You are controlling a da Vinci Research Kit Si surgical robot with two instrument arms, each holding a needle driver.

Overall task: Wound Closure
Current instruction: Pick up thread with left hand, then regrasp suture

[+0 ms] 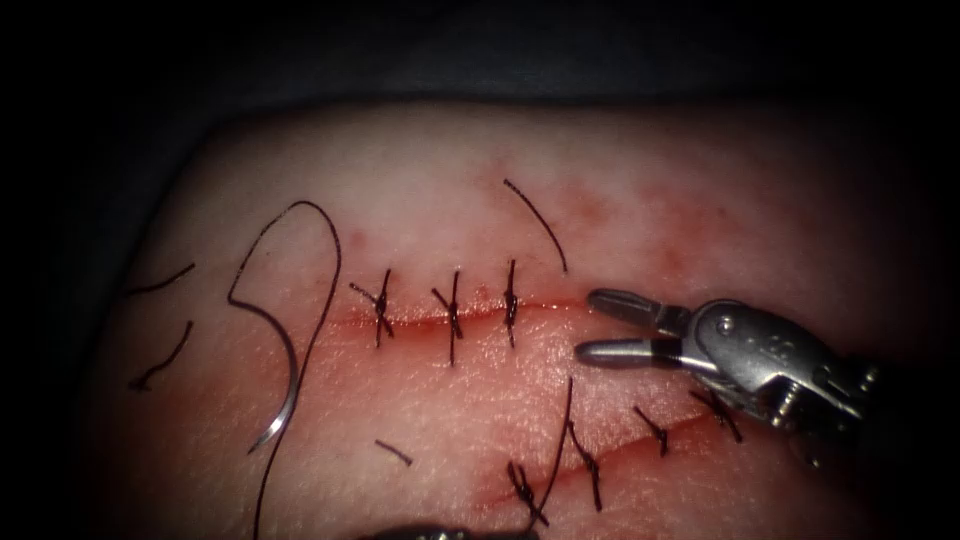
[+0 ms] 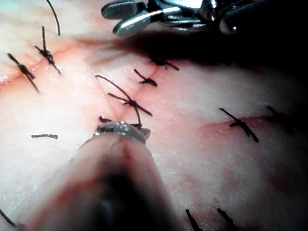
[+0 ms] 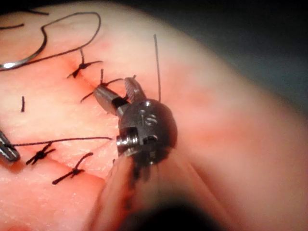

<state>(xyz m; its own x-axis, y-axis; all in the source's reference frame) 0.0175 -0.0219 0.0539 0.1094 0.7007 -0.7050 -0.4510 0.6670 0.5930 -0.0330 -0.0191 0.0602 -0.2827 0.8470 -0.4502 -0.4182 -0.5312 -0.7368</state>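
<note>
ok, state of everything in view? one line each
right tool: jaws open, holding nothing, at the upper cut's right end
left tool: tip by a lower-cut stitch, a thread running up from it; grip unclear
needle: lying free on the tissue, left of the stitches, not in the tissue
thread: slack, looped from the needle
upper cut: three stitches tied
lower cut: stitched
cut ends: loose on the tissue
</note>
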